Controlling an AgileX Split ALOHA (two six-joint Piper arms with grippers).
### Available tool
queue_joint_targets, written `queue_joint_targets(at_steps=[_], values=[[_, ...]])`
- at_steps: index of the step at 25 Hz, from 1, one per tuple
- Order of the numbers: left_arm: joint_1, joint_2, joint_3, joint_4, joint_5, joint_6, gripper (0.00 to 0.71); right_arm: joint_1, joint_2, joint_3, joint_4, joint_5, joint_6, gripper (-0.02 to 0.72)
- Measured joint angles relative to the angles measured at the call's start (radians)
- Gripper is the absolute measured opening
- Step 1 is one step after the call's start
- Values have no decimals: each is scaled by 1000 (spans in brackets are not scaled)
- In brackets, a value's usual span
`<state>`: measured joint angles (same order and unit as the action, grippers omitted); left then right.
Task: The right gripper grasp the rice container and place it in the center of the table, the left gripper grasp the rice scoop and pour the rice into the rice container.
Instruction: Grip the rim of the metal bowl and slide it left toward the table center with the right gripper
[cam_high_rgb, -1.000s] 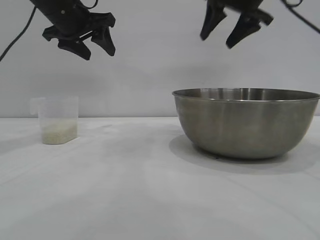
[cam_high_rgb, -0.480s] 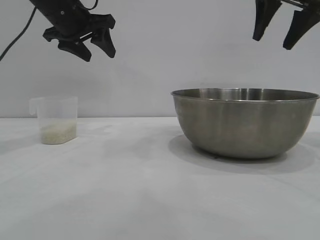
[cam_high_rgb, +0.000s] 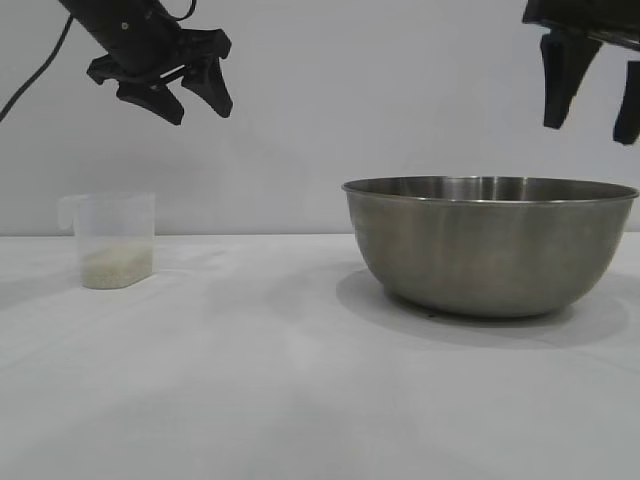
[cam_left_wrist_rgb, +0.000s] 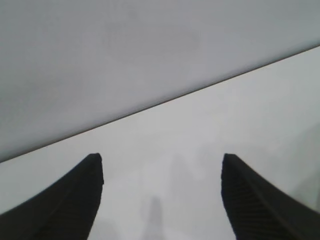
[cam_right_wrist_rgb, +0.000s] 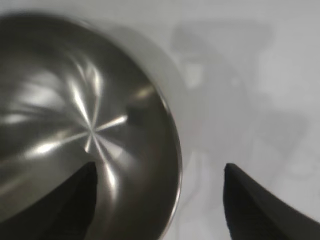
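Nearest lies the bare white surface (cam_high_rgb: 300, 400). On it, at my right, sits the bowl (cam_high_rgb: 490, 250): large, round, brushed steel with a thin rolled rim, empty inside as the right wrist view shows, and not at the centre. My right hand (cam_high_rgb: 596, 95) hangs above the bowl's right rim, fingers pointing down and spread, grasping nothing; in its wrist view one finger lies over the bowl's interior and the other over the surface outside, so the rim (cam_right_wrist_rgb: 172, 150) runs between them.

At my left, near the far edge, stands the scoop (cam_high_rgb: 115, 240), a translucent cup with a small side handle, upright, with a shallow layer of rice (cam_high_rgb: 117, 266) at its bottom. My left hand (cam_high_rgb: 188, 96) is poised high above and slightly right of it, released and empty.

Risks, as I judge them: the thin, curved wall offers little purchase, so a pinch on one side may slip or tip the bowl when I lift. A finger landing on the rim itself could shove the bowl aside. Later, a careless grasp could topple the light scoop and spill the rice.
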<state>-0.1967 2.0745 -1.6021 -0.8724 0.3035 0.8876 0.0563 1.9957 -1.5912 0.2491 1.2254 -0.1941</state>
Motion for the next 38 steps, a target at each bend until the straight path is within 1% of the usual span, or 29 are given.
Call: queue_joint_targets(at_steps=[9,14,20,21,22,23,24,25,28,34,38], values=[[0,0,0,1,2,0,445,0,48,5,11,-71,0,439],[0,0,0,1,2,0,445,0,88,5,36,-115,0,439],[0,0,0,6,2,0,445,0,116,5,47,-131,-2,439],[0,0,0,6,2,0,445,0,118,5,47,-133,-2,375],[0,0,0,7,2,0,445,0,123,5,49,-133,-2,330],[0,0,0,8,2,0,445,0,123,5,49,-135,-2,253],[0,0,0,8,2,0,445,0,123,5,49,-139,-2,157],[0,0,0,8,2,0,445,0,123,5,49,-144,-4,92],[0,0,0,8,2,0,445,0,123,5,49,-147,-4,0],[0,0,0,9,2,0,445,0,123,5,71,-156,-5,0],[0,0,0,9,2,0,445,17,127,5,81,-192,-5,0]])
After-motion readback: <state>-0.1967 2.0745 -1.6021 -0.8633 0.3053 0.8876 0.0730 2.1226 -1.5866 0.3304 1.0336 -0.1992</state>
